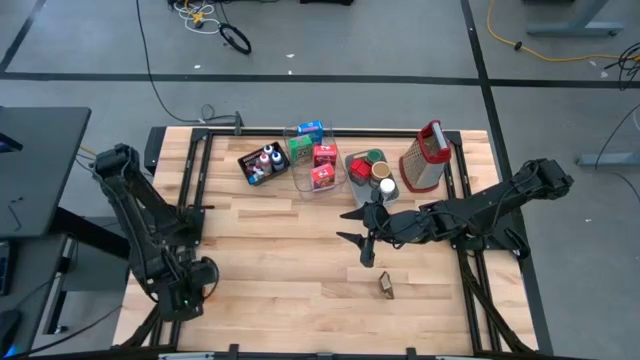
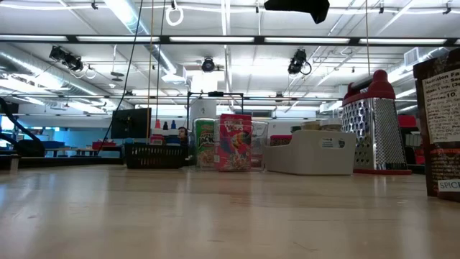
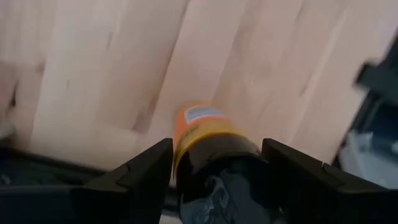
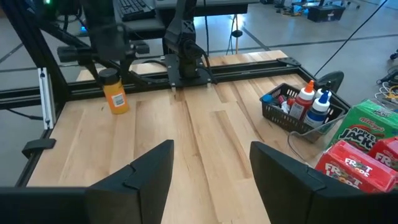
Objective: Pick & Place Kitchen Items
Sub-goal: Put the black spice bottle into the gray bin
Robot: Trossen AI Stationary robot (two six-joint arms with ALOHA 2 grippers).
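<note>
- Left gripper (image 4: pixel 111 55) sits at the table's near-left corner. From overhead the arm's own body covers it, so neither the fingers nor the held thing can be made out there.
- Left wrist view fills that gap: fingers (image 3: pixel 140 171) part open, an orange bottle (image 3: pixel 200 134) with a black cap between them. Whether the pads actually touch the bottle, I can't tell.
- Right wrist view shows the same orange bottle from across the table, hanging just under the left gripper, base at or just above the wood; contact unclear.
- Right gripper (image 1: pixel 364 225) is over mid-table, fingers apart, nothing between them. Low view only catches a dark scrap of it at the top edge.
- Small brown packet (image 1: pixel 386 286) lies on the wood near the right gripper, toward the front edge. In the low view it is huge and cut off at the right edge.
- Black basket (image 1: pixel 264 163) with coloured-cap bottles (image 4: pixel 308 98) along the back; caps are too small to tell apart overhead.
- Clear bin (image 1: pixel 304 187) beside it holds the green box (image 1: pixel 300 150), red boxes (image 1: pixel 324 156) and blue box (image 1: pixel 310 130).
- Grey tray (image 2: pixel 310 152) with round cans (image 1: pixel 376 160); the low view hides the cans behind its wall.
- Grater (image 1: pixel 424 158) with a red handle stands just beside the tray, near the back right.
</note>
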